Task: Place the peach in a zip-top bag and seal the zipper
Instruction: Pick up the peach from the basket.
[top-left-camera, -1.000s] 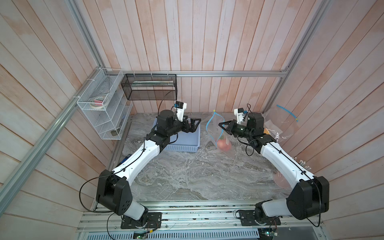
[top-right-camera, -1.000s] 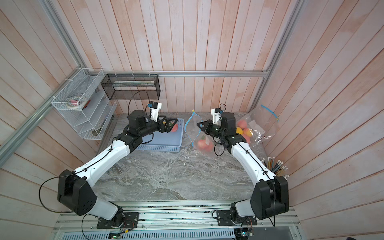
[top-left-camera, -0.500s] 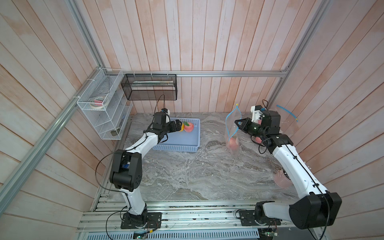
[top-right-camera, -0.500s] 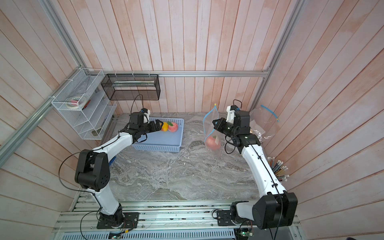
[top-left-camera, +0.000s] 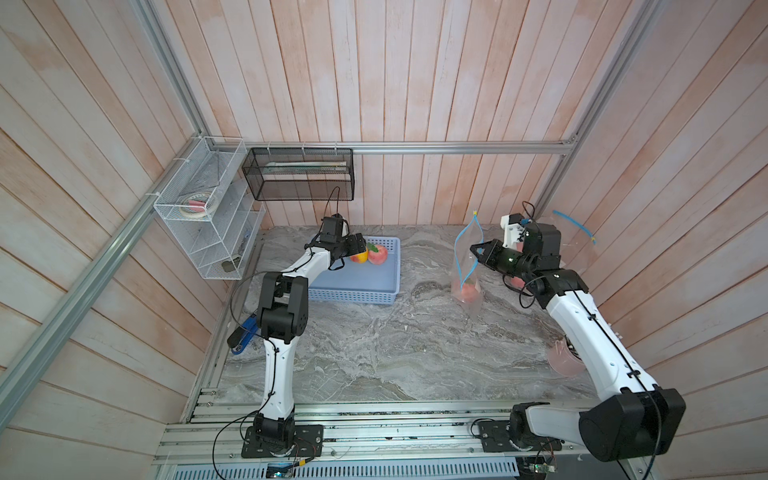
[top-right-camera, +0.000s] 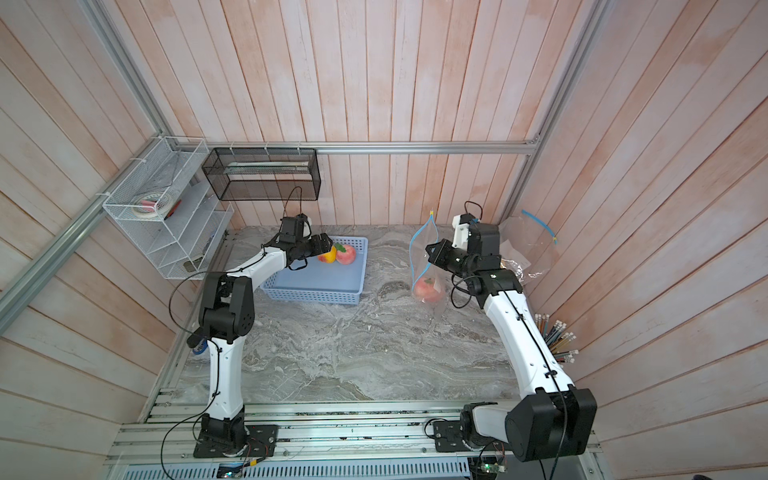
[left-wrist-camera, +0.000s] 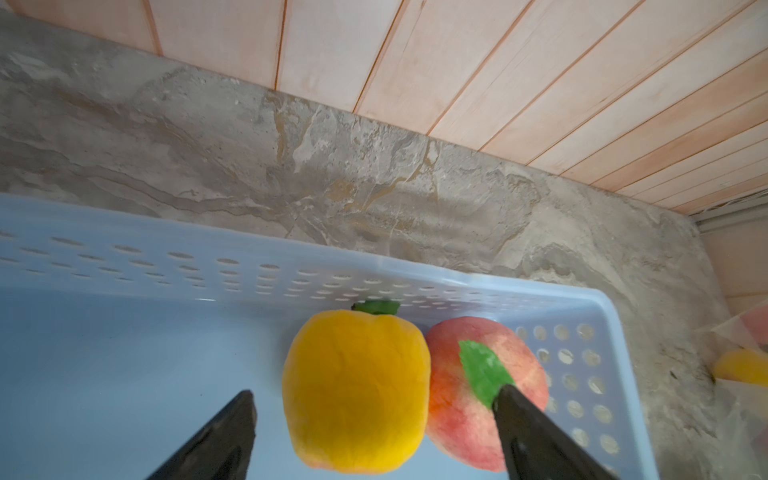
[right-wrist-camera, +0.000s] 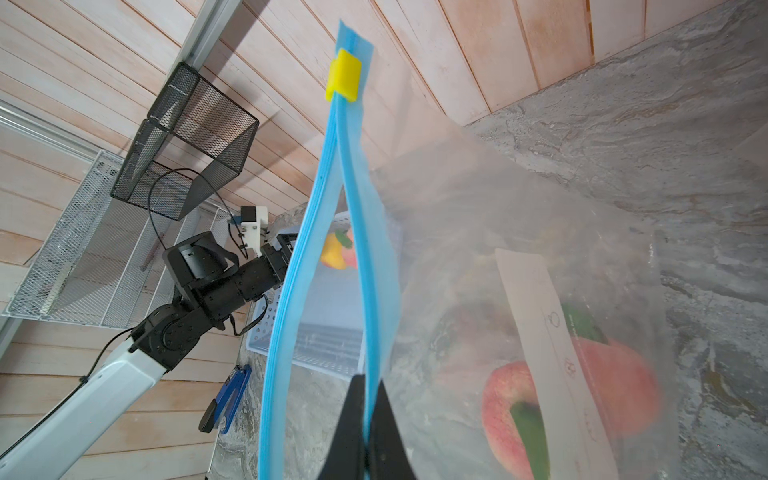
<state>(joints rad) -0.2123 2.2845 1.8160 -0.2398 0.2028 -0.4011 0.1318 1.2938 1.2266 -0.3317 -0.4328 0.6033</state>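
Right wrist view has the right gripper (right-wrist-camera: 365, 419) pinched shut on one blue lip of the bag (right-wrist-camera: 519, 199), partway along the zipper (right-wrist-camera: 357, 216). A peach (right-wrist-camera: 582, 399) already lies low in the bag, beyond and below the fingertips, but the placing isn't done yet. Nor is the sealing: the two lips gape apart just beside the fingertips, and the yellow slider (right-wrist-camera: 343, 75) sits at the far upper end of the track. It would have to run the whole length, back past the gripper. In both top views the bag (top-left-camera: 467, 266) hangs with its zipper edge upright, long axis rising from the table (top-left-camera: 374, 353) and leaning slightly. Its mouth faces away from the right gripper, toward the left arm, and its bottom seems to rest on the table. The left gripper (left-wrist-camera: 374, 392) is spread wide and empty inside the basket (left-wrist-camera: 124, 266). Its fingers straddle a yellow fruit (left-wrist-camera: 357, 374), with a second peach (left-wrist-camera: 528, 365) just past one fingertip.
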